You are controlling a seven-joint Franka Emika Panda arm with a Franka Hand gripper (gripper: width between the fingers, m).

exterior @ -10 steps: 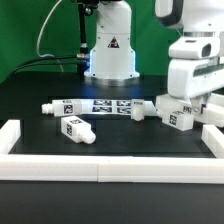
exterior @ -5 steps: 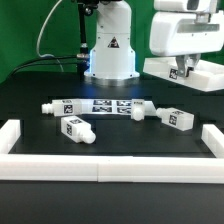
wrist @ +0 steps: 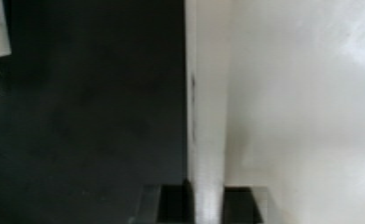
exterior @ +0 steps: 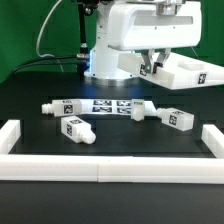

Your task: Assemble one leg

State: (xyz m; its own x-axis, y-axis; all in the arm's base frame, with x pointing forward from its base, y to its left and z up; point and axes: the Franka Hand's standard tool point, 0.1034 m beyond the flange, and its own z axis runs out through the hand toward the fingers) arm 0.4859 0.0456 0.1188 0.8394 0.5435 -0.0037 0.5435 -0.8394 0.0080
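Exterior view facing robot base (exterior: 108, 55) across table (exterior: 30, 100), wrist view near white surface (wrist: 294, 100)

You've got four chunky white legs with black-and-white tags, all lying on their sides on the black desk (exterior: 30, 100). The far-left leg (exterior: 50, 107) and front leg (exterior: 76, 129) sit near each other toward the exterior view's left. The middle leg (exterior: 143, 109) lies just beside the right leg (exterior: 176, 118).

Marker board (exterior: 112, 104) flat on black table (exterior: 120, 140), white rails (exterior: 100, 168) at its edges, white panel (exterior: 190, 72) aloft.
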